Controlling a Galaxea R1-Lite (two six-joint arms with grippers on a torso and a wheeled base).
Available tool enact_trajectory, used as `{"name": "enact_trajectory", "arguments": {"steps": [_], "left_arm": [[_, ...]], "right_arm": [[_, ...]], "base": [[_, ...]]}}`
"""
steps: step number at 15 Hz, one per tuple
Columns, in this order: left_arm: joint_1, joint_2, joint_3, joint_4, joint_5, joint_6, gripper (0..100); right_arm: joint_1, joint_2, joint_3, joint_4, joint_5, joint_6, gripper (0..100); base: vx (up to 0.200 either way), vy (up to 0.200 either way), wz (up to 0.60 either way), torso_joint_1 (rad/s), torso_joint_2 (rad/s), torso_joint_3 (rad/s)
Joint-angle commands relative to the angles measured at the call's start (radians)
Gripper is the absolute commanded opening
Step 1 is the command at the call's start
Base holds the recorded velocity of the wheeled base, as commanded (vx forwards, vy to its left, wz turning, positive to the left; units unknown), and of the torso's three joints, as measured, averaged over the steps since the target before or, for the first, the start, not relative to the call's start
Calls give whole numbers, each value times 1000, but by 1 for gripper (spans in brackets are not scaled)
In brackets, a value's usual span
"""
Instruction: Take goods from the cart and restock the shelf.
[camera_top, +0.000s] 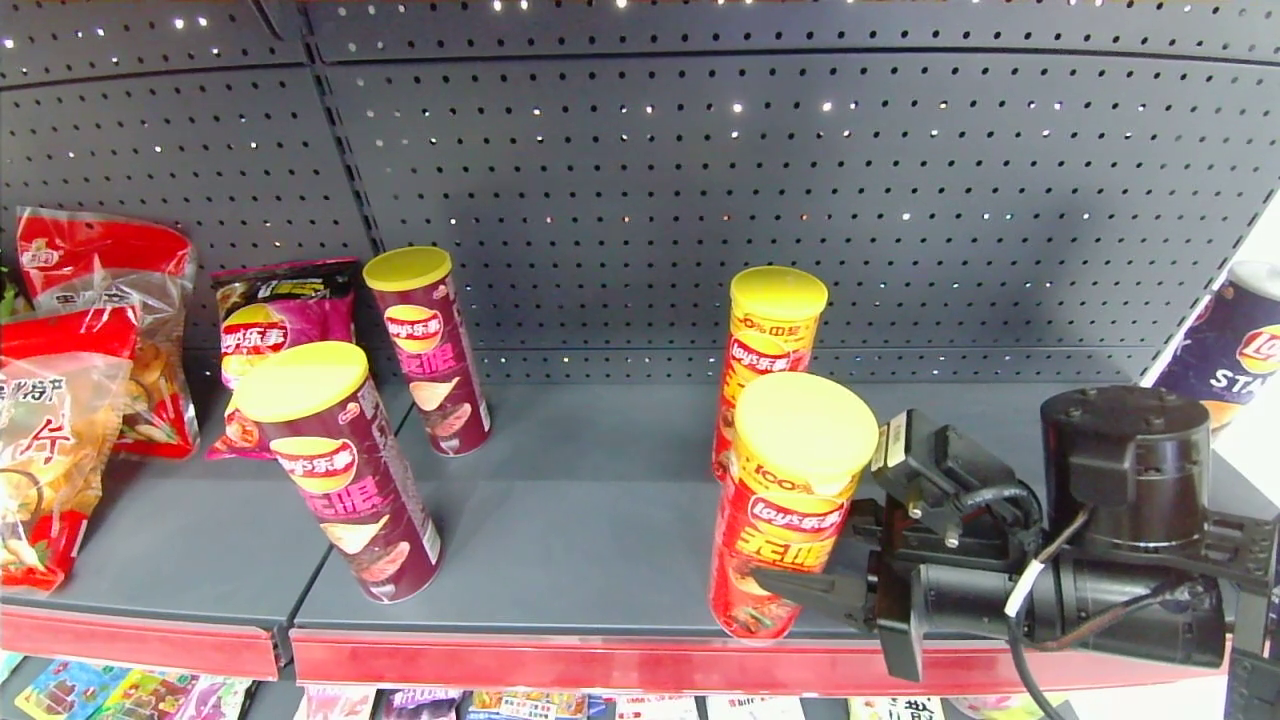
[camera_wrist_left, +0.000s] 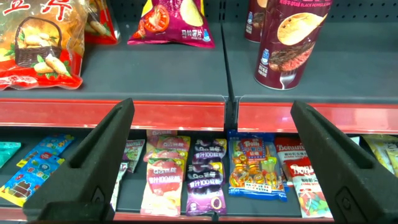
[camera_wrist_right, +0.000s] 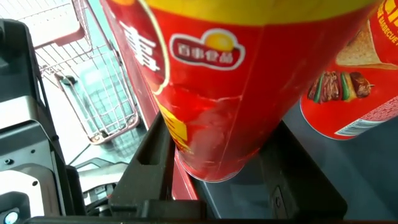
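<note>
My right tool (camera_top: 785, 590) is clamped low on the red chip can (camera_top: 790, 500), which stands at the front edge of the shelf (camera_top: 580, 520), just before a second red can (camera_top: 775, 340). My left tool (camera_wrist_left: 212, 111) gapes wide, facing the shelf's red lip.

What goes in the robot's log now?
right gripper: shut on front red can | place: shelf front edge | left gripper: open, empty

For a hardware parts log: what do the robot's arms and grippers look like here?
The right arm is black, with a round motor housing and black and white cables looping over it. The right gripper and left gripper have matte black, wedge-shaped, tapered fingers.
</note>
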Motion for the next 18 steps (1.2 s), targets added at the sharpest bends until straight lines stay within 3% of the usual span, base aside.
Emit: {"name": "enact_trajectory", "arguments": {"steps": [1,6,7,18], "left_arm": [[0,1,0,0,0,0,100],[0,1,0,0,0,0,100],[0,1,0,0,2,0,100],[0,1,0,0,0,0,100]], "right_arm": [[6,9,-3,2,-3,1,0],[6,14,1,3,-19,1,0],[6,14,2,3,-19,1,100],[-17,-63,63,2,-72,59,100]], "base": [[0,0,0,0,0,0],[0,0,0,0,0,0],[0,0,0,0,0,0],[0,0,0,0,0,0]]}}
